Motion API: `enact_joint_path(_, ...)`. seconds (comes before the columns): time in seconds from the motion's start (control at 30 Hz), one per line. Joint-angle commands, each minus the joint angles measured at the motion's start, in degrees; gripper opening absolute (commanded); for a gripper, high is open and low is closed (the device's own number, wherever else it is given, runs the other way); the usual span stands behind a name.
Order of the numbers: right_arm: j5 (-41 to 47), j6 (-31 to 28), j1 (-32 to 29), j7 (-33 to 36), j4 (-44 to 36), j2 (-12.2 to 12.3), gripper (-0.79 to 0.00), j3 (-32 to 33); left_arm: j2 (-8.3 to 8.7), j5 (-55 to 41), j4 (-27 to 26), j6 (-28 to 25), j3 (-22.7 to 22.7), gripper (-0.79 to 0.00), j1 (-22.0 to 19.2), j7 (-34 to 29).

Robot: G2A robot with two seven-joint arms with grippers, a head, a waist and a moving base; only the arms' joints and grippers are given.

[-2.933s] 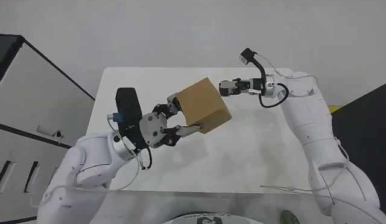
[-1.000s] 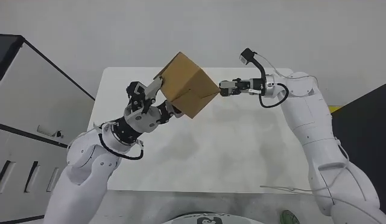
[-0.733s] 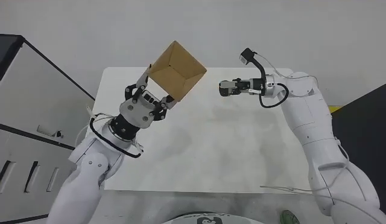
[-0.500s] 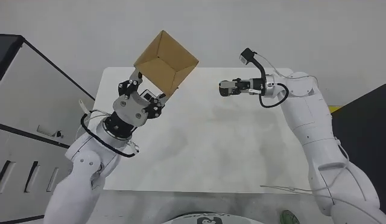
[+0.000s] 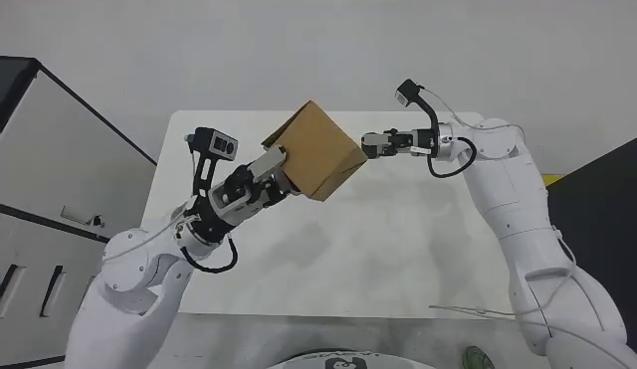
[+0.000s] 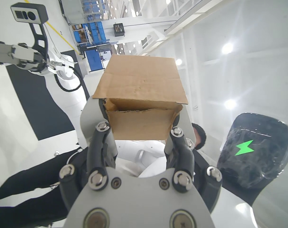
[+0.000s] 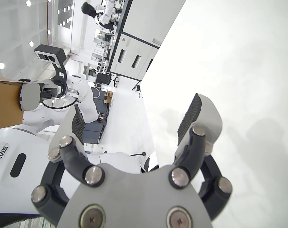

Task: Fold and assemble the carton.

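Centrally, in the upper middle of the top view, the plain brown corrugated-cardboard carton [image 5: 317,152] is held tilted over the white rectangular table [image 5: 398,250]. The left gripper [image 5: 271,165] clamps the carton's lower-left edge. In the left wrist view its fingers [image 6: 103,129] pinch a torn-edged flap at mid-frame, with a wider flap of the carton [image 6: 139,81] folded over above. The right gripper [image 5: 368,147] appears beside the carton's right corner in the top view, but is well below and clear of it. Its ridged pads [image 7: 190,112] stand spread with nothing between them.
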Motion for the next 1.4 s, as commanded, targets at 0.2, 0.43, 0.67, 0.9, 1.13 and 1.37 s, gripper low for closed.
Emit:
enact_joint_path(0.2,0.0,0.0,0.0,0.0,0.0,0.0,0.000,0.0,0.35,17.3,0.3,-8.9,-0.8,-0.785,-1.4,0.1)
enact_joint_path(0.43,0.0,0.0,0.0,0.0,0.0,0.0,0.000,0.0,0.53,37.2,1.9,-23.3,-2.6,-0.785,-2.8,2.1)
enact_joint_path(0.67,0.0,0.0,0.0,0.0,0.0,0.0,0.000,0.0,0.55,46.6,1.3,-26.9,-4.0,-0.785,-3.2,4.8)
enact_joint_path(0.9,0.0,0.0,0.0,0.0,0.0,0.0,0.000,0.0,0.33,42.4,1.7,-30.0,-2.2,-0.785,-2.9,7.3)
enact_joint_path(1.13,0.0,0.0,0.0,0.0,0.0,0.0,0.000,0.0,0.24,26.4,12.6,-46.3,2.3,-0.785,-6.2,6.0)
enact_joint_path(1.37,0.0,0.0,0.0,0.0,0.0,0.0,0.000,0.0,0.11,19.5,19.4,-54.2,5.6,-0.785,-10.8,3.6)
